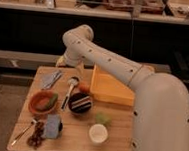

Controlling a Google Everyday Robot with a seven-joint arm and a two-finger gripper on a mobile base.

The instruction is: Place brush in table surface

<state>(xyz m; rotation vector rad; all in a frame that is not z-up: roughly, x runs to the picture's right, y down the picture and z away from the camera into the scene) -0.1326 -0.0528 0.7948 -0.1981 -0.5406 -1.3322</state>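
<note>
Clutter: a yellow-orange bin (109, 86) stands on the right rear of the table surface (116, 142). In front of it are a dark striped bowl (80, 102), a small green item (102, 119) and a white cup (98, 133).
Left side: a red-orange bowl (41, 101) with something green in it, a grey folded cloth (51, 79) behind it, a blue object (53, 126) in front, and a thin utensil (22, 133) near the front left corner.
Brush: the brush (70, 91) lies flat on the planks in the gap between the two bowls. Its whitish head points to the far edge and its handle runs toward the front. Nothing grips it.
In the way: the arm (104, 63) arches from the right across the bin's rear wall, with its elbow high over the back of the table.
Gripper: the gripper (68, 65) seems to hang at the far edge, above and behind the brush head, apart from it.
Grip: it is open, and I see nothing in it.
Open room: bare wood shows along the front edge and right of the cup.
</note>
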